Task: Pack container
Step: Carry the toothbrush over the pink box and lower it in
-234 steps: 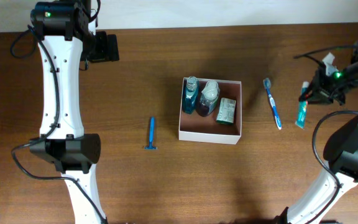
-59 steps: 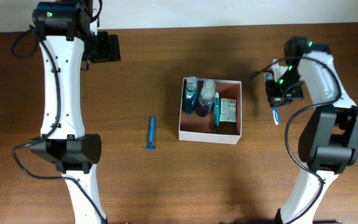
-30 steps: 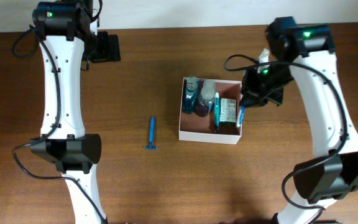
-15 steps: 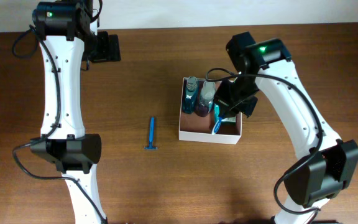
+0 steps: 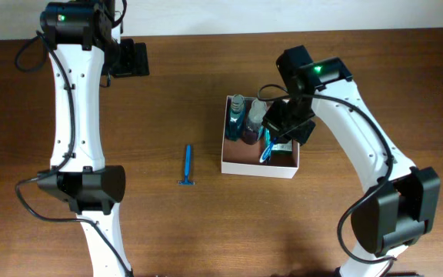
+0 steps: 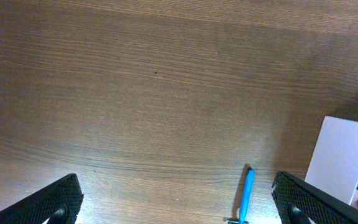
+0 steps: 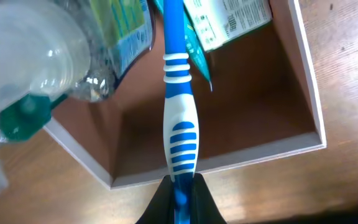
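Observation:
The container [image 5: 258, 170] is a white-walled square box with a pinkish-brown inside, at the table's middle; it also shows in the right wrist view [image 7: 253, 155]. It holds a teal bottle [image 5: 237, 115], a clear bottle [image 5: 257, 114], a green packet [image 7: 229, 22] and a teal tube [image 7: 196, 57]. My right gripper [image 5: 284, 123] hovers over the box, shut on a blue-and-white toothbrush [image 7: 179, 118] that points down into it. My left gripper [image 5: 133, 58] is open and empty at the far left. A blue razor [image 5: 187, 165] lies on the table left of the box.
The razor also shows in the left wrist view [image 6: 246, 194], between my open fingers [image 6: 55, 199], with the box's white wall [image 6: 340, 155] at the right. The table is bare brown wood.
My right gripper has carried the toothbrush left from the table right of the box to over its inside. The left arm and the razor have not moved.

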